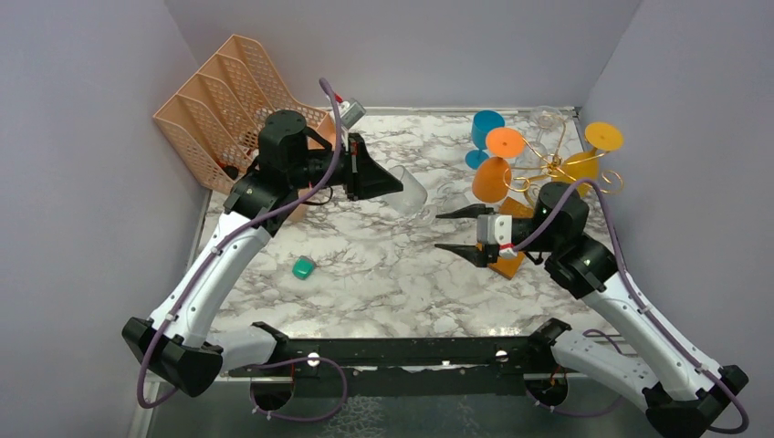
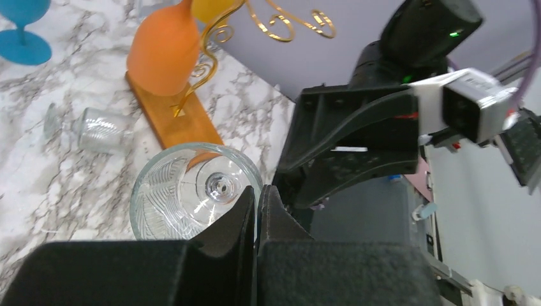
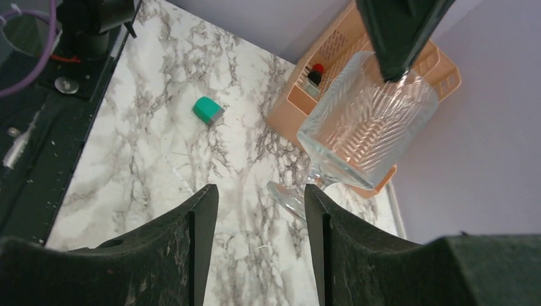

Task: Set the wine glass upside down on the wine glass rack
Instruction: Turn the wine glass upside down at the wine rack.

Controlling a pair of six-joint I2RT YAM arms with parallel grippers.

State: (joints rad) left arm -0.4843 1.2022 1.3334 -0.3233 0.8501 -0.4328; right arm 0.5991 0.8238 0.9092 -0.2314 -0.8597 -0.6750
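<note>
Glass [image 1: 413, 193], clear, ribbed: light, slick, brittle; your left gripper [image 1: 391, 180] pinches its rim above the table [image 1: 365, 292] middle, right gripper [image 1: 440, 232] gapes near its foot, so you take the stem, gently.

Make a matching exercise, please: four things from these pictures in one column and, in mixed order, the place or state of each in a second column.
Things:
1. clear wine glass
2. orange glass
3. blue glass
4. green block

Places or states:
A. lies on the marble table
B. hangs upside down on the gold rack
C. stands upright on the table
D. is held at its rim by the shut left gripper

Right pairs: 1-D, 2-B, 3-C, 4-A
</note>
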